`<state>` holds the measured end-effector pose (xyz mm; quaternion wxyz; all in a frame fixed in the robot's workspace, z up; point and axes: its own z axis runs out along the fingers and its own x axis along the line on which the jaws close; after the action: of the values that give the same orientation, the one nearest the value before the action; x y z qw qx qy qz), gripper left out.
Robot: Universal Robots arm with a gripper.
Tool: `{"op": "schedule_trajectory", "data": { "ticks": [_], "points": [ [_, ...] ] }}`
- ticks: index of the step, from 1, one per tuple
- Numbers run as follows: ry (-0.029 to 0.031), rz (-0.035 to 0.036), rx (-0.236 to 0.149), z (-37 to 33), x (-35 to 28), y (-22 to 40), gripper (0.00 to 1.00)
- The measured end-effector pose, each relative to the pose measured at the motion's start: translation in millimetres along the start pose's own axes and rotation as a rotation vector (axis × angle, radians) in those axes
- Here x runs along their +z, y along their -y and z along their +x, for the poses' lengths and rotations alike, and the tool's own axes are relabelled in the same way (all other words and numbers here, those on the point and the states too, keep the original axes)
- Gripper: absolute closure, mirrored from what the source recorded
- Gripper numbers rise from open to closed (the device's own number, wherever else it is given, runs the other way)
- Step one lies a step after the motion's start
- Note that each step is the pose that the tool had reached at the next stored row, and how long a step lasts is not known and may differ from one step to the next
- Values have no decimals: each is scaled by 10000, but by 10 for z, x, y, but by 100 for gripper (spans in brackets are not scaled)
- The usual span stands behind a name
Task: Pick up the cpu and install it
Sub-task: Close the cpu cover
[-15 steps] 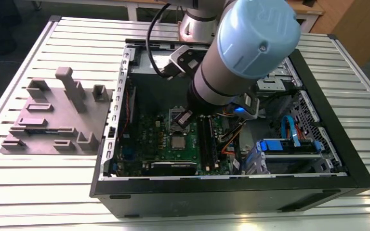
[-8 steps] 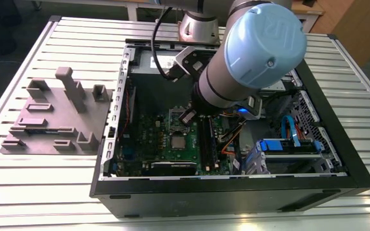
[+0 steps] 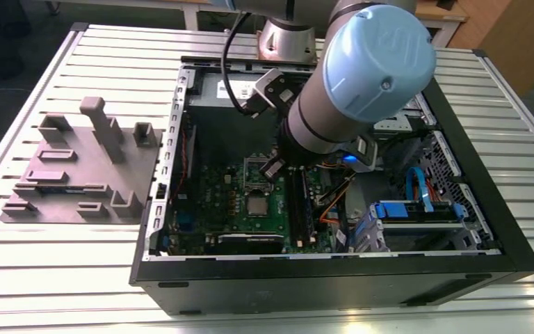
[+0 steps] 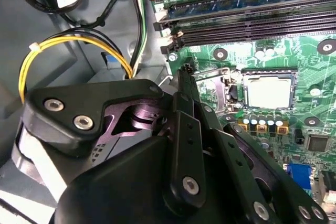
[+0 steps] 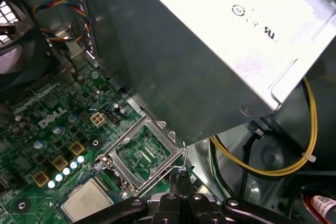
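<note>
The cpu (image 3: 256, 204) lies flat in the socket of the green motherboard (image 3: 213, 202), inside the open computer case. Both wrist views show its silver top, the cpu (image 4: 269, 92) in one and the cpu (image 5: 89, 199) in the other. The socket's metal load plate (image 5: 144, 150) stands hinged open beside it. My gripper (image 3: 274, 167) hangs over the board just behind the socket, holding no chip. Its fingers (image 4: 185, 85) are shut to a narrow tip that meets the end of the thin wire socket lever (image 4: 210, 72). I cannot tell whether the lever is pinched.
A grey plastic block tray (image 3: 81, 167) stands on the slatted table at the exterior view's left. The metal power supply (image 5: 236, 24) looms close behind the gripper. Yellow cables (image 4: 79, 43), memory slots (image 4: 252, 24) and a blue drive bay (image 3: 416, 209) crowd the case.
</note>
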<state>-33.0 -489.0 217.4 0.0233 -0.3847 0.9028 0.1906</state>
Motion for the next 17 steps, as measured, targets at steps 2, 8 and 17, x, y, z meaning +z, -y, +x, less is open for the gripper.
{"op": "schedule_trajectory", "data": {
  "ticks": [2, 8, 17],
  "points": [
    [0, 26, -6, -13, 8, -10, 89],
    [11, 37, -12, -54, 43, -5, 89],
    [76, -21, -24, -82, 106, 20, 89]
  ]
}}
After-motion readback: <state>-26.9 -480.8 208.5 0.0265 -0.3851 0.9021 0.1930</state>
